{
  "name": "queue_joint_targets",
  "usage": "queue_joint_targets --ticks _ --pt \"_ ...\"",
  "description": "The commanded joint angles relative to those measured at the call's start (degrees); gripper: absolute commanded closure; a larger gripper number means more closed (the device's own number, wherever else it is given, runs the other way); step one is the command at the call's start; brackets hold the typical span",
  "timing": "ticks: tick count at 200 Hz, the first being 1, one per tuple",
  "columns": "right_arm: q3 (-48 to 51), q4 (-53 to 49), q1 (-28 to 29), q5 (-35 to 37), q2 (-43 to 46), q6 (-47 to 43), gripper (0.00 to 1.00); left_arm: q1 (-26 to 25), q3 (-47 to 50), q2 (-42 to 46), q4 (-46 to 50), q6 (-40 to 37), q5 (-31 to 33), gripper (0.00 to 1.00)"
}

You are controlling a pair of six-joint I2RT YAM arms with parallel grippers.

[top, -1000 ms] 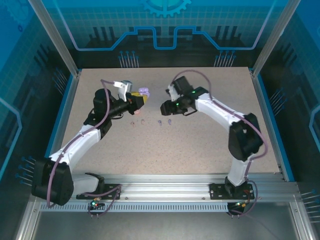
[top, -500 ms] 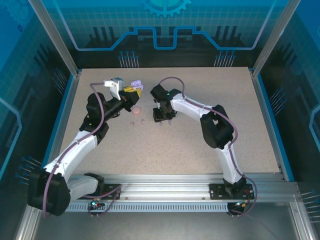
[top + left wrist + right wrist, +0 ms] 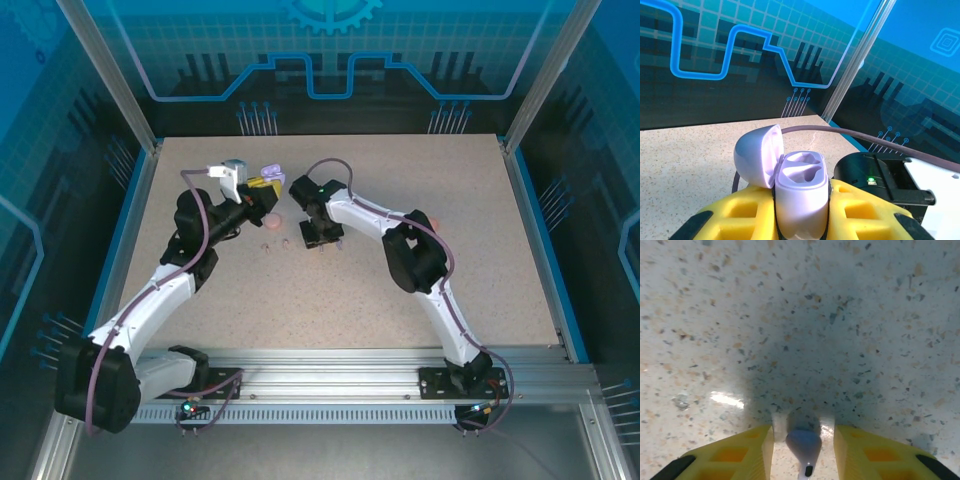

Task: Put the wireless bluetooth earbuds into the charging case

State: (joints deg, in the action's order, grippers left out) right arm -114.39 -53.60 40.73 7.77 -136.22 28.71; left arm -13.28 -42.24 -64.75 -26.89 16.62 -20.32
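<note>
The right hand (image 3: 804, 426) points straight down at the desk (image 3: 850, 315). Its two yellow fingers (image 3: 735, 452) are part open around a purple earbud (image 3: 804, 442), which sits ungripped between the whitish tips. The bud's rounded head faces the speckled surface and its stem faces the camera. A dark shadow spreads over the desk from there toward 12 o'clock.

In the top view this hand (image 3: 322, 238) hangs low over the far half of the desk. At its 9 o'clock, near but apart, two pale pink earbuds (image 3: 275, 244) lie side by side. At its 10 o'clock is the left hand (image 3: 262, 190).

The left hand is clamped on a purple charging case (image 3: 801, 192), one yellow finger on each flank, with the case upright. Its lid (image 3: 757, 157) is swung open toward 10 o'clock, and both sockets in the body are empty. In the top view the case sits at the left hand's 12 o'clock. A round pale pink case (image 3: 270, 219) rests on the desk at that hand's 6 o'clock, just beyond the pink buds.
</note>
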Motion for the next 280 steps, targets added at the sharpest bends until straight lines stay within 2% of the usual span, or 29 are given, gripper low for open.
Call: queue_joint_targets --ticks 1,93,163,195,222,280 --pt "-1.96 -2.53 0.70 1.01 -2.05 1.21 0.63 0.01 0.70 1.47 -2.97 0.39 0.98 1.00" --pt "-3.82 -3.66 1.06 1.67 -3.87 3.02 0.69 0.07 1.11 1.31 -3.95 1.04 0.94 1.00" --pt "-3.59 -3.54 1.36 1.71 -2.35 3.58 0.86 0.01 1.82 0.94 -5.00 1.48 0.81 1.00" --pt "-1.17 -1.86 0.94 2.66 2.61 3.92 0.86 -0.04 2.23 0.77 -5.15 1.42 0.98 1.00" --pt "2.11 -0.16 -0.03 3.34 10.07 4.10 0.86 0.01 2.99 0.60 -6.04 1.18 1.07 1.00" --pt "10.02 2.87 -3.10 6.30 26.67 3.16 0.87 -0.35 7.46 -0.22 -14.84 0.26 1.87 1.00"
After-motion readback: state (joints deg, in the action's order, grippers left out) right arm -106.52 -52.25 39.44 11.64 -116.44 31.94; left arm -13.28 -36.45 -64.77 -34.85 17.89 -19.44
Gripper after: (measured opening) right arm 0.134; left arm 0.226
